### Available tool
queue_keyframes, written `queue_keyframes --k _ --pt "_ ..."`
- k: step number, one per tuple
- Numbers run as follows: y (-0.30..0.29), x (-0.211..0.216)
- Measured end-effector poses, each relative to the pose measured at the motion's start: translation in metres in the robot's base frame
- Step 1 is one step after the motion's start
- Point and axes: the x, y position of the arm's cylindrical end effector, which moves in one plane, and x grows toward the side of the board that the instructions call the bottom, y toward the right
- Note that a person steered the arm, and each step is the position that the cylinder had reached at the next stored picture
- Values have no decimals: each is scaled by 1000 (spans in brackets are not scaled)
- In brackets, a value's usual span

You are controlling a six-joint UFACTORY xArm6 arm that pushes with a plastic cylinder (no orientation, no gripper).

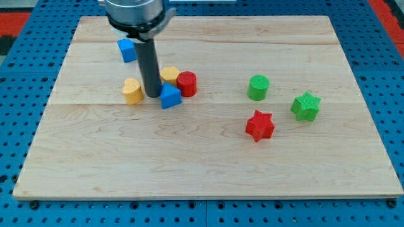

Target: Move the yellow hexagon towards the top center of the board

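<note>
Yellow hexagon [169,74] just right of my tip [152,95], no hand fitted

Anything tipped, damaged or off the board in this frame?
Nothing stands out. All blocks sit flat on the wooden board. My tip sits amid a tight cluster: yellow heart, yellow hexagon, red cylinder and a blue block.

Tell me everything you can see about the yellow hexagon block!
The yellow hexagon is small, looks like plastic, and lies flat on the wooden board, left of centre. My rod hides its left part. The red cylinder touches its right side; the blue block sits just below. My tip rests at its lower left.
</note>
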Motion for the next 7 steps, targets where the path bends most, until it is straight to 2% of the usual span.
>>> queue_keyframes --k 1,3,5,6,7 --pt "35 -19" --pt "51 -97" --pt "52 -72" --pt "13 -72" --pt "-26 -54"
